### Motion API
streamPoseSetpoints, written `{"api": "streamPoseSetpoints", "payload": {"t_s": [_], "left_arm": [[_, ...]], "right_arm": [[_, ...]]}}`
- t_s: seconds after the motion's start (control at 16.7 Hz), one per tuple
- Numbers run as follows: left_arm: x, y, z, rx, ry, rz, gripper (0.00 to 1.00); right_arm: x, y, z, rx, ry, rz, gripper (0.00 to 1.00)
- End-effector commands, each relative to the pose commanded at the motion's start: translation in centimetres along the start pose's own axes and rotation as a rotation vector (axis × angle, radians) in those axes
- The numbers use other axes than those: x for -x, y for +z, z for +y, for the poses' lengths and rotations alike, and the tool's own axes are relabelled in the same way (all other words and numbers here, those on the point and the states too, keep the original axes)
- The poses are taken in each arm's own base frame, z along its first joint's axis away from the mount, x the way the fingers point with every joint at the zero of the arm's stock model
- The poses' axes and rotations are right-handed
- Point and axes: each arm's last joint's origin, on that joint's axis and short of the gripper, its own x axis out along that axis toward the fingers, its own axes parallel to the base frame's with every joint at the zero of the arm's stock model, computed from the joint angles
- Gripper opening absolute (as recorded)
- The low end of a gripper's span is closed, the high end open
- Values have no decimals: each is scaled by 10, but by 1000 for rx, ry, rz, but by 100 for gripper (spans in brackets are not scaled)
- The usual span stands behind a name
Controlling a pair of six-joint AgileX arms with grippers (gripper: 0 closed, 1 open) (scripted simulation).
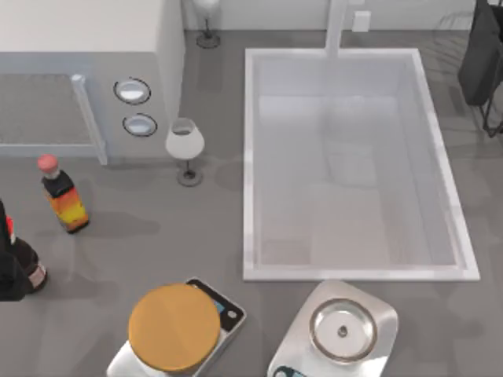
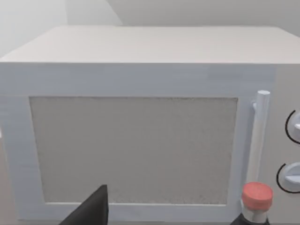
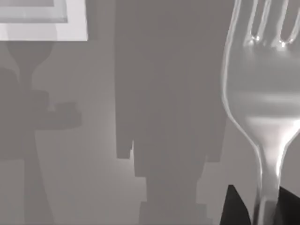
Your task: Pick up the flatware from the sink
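The right gripper (image 3: 262, 211) pinches the fork (image 3: 265, 103) by its handle, tines pointing away from the jaws. The sink (image 1: 250, 157) apparently holds nothing. Left jaws: cannot tell.

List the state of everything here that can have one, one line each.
sink: no flatware visible in its basin.
flatware: held at its handle between the right gripper's fingers, tines away from the wrist.
microwave: door shut.
sauce bottle: upright, red cap on.
wine glass: upright.
round steel dish: nothing in it.
left gripper: parked at the table's left edge.
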Motion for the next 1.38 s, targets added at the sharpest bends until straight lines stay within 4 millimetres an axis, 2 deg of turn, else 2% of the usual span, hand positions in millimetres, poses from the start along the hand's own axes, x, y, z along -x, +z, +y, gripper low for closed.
{"api": "streamPoseSetpoints", "payload": {"t_s": [0.12,0.24,0.54,0.72,0.84,1.08,1.38], "left_arm": [[0,0,0,0,0,0,100],[0,0,0,0,0,0,100],[0,0,0,0,0,0,100],[0,0,0,0,0,0,100],[0,0,0,0,0,0,100],[0,0,0,0,0,0,100],[0,0,0,0,0,0,100]], "right_arm": [[-1,1,1,3,-1,4,0],[-12,2,1,2,0,9,0],[-69,7,0,1,-1,-16,0],[-101,2,0,0,-1,-8,0],[-110,0,0,0,0,0,0],[-110,0,0,0,0,0,0],[-110,0,0,0,0,0,38]]}}
